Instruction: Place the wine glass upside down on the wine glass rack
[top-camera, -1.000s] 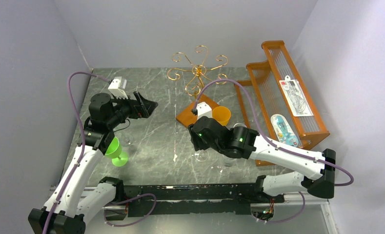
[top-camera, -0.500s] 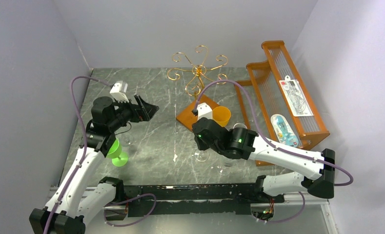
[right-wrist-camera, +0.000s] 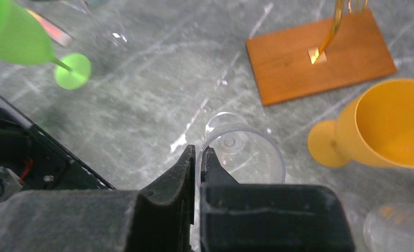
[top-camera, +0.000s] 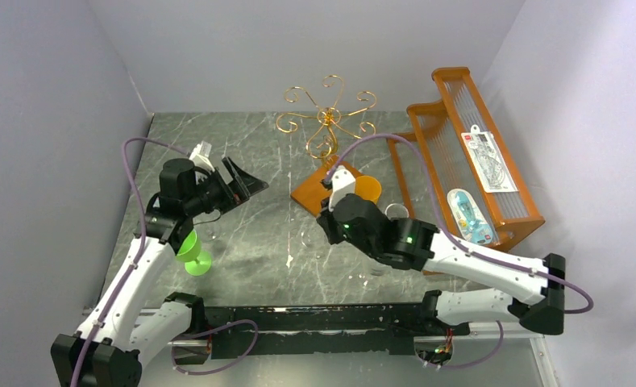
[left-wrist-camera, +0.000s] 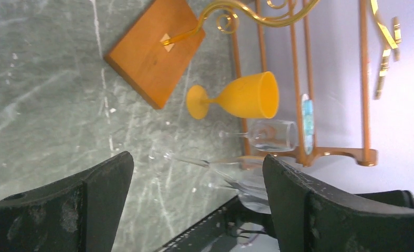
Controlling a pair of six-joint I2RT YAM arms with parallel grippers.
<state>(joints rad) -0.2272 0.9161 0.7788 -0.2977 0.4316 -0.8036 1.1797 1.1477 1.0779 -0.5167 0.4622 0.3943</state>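
The wine glass rack is a gold wire stand (top-camera: 328, 113) on a brown wooden base (top-camera: 318, 193); the base also shows in the left wrist view (left-wrist-camera: 152, 52) and the right wrist view (right-wrist-camera: 320, 63). My right gripper (right-wrist-camera: 198, 156) is shut on the rim of a clear wine glass (right-wrist-camera: 244, 152). It holds the glass near the base's front corner, and the glass shows tilted in the left wrist view (left-wrist-camera: 231, 170). My left gripper (left-wrist-camera: 197, 160) is open and empty, raised at the left (top-camera: 246, 184) and facing the rack.
An orange glass (top-camera: 368, 191) stands beside the rack base. A second clear glass (left-wrist-camera: 270, 135) stands to the right and in front of it. A green glass (top-camera: 192, 250) stands by the left arm. The orange slatted shelf (top-camera: 467, 153) with packets fills the right side.
My right arm has moved slightly away from the near edge with the clear glass in its grip. My left gripper has shifted slightly right and stays open.
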